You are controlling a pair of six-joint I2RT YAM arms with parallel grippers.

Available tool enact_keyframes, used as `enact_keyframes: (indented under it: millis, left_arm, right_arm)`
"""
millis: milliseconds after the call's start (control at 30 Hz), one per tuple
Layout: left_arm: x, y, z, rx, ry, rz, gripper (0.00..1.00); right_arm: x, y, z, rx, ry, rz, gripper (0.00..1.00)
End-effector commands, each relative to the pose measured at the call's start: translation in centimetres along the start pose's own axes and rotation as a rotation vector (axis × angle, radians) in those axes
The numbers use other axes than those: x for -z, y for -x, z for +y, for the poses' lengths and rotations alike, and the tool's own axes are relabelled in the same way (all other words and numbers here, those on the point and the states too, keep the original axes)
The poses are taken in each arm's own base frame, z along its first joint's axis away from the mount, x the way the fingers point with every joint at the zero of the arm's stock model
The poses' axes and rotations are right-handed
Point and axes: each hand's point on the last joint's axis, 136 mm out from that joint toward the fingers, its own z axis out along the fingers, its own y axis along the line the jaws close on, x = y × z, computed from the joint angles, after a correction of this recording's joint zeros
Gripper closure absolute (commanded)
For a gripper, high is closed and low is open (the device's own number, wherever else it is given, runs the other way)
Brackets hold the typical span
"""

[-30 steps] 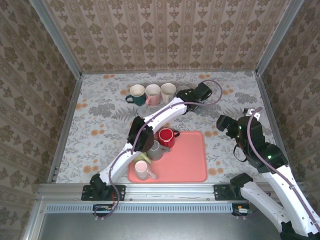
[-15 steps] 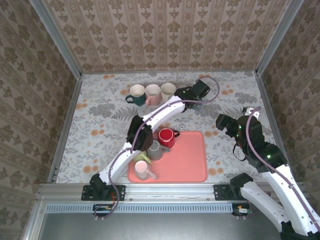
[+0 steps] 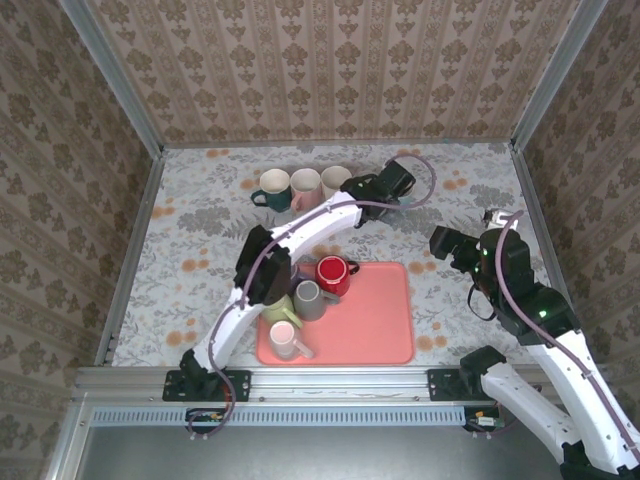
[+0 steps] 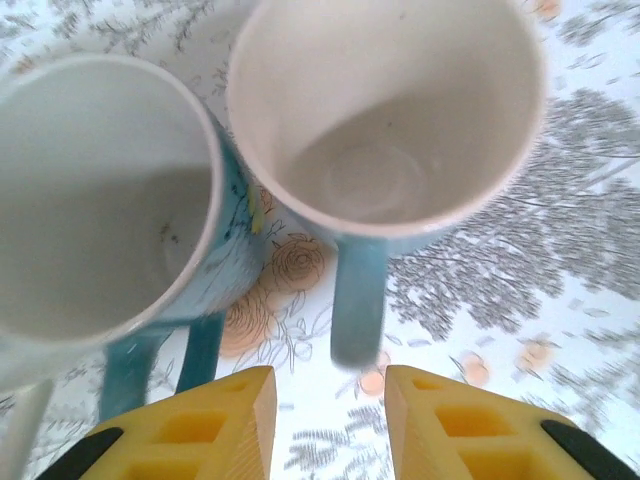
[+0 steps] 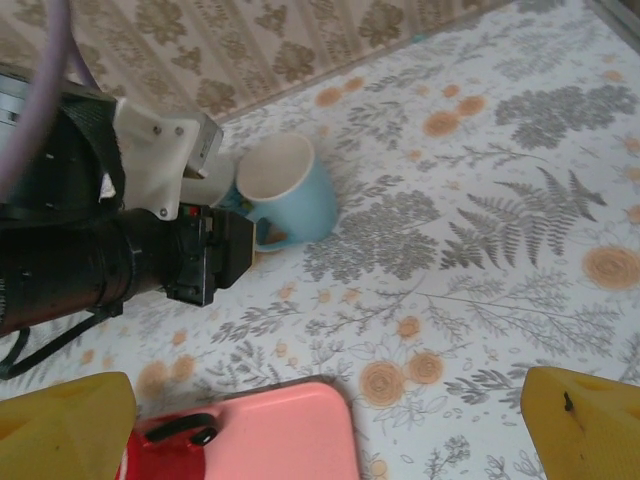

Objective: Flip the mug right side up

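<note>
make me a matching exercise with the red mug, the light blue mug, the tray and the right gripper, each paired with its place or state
Things:
1. red mug
2. light blue mug
3. tray
4. right gripper

Place or state:
a. open, holding nothing
b. pink, lying flat on the table
c. upright on the table, mouth up
d. standing on the tray

Pairs: 1-d, 2-c, 3-b, 4-a
</note>
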Motion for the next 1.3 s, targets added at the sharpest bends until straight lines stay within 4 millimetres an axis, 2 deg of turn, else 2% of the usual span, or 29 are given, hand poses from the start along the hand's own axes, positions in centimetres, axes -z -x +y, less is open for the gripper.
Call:
enact_keyframes:
  millis: [0,133,233,433,567,733,800,900,1033,1200,1267]
  left_arm:
    - [7.2,4.3,-1.4,0.019,-0.109,-0.170,0.64]
    - [11.5,3.7,-0.4,0.023,-0.153,-0.203,0.63]
    - [14.5,2.2,1.5,0.031,-0.161,-0.207,0.63]
    - [19.2,-3.1,7.4,0.108,-0.162,-0.182,0.63]
    - [22.0,-7.2,12.5,0.175,-0.116,-0.157,0.62]
    - [25.1,-12.3,19.6,0.269,0.043,-0.163,0.59]
    - [25.8,-14.2,22.6,0.314,0.136,-0.178,0.59]
    - [25.0,-16.6,25.5,0.451,0.158,-0.161,0.59]
    - [23.6,-18.4,27.2,0.548,0.171,-0.150,0.57]
    - [24.2,-18.2,27.7,0.588,0.178,-0.194,0.56]
    - [24.7,-18.3,28.0,0.590,0.203,-0.208,0.55]
  right_arm:
    - [1.4,1.1,2.6,0.081,0.146,-0.018,0.00]
    - [2.3,0.7,5.4,0.180,0.312,-0.002,0.00]
    - [2.5,-0.1,7.1,0.245,0.409,0.032,0.01]
    - [1.8,-3.0,11.2,0.351,0.602,0.189,0.05]
    - [1.8,-6.3,14.9,0.518,0.669,0.306,0.04]
    - [0.7,-13.5,18.5,0.775,0.593,0.520,0.02]
    - [0.8,-16.3,19.9,0.840,0.559,0.573,0.01]
    - [1.7,-20.5,22.1,0.902,0.558,0.653,0.00]
    - [3.0,-24.8,24.7,0.938,0.571,0.722,0.00]
    - [1.8,-28.4,25.7,0.871,0.463,0.833,0.00]
    - [1.3,-29.2,25.9,0.843,0.430,0.850,0.00]
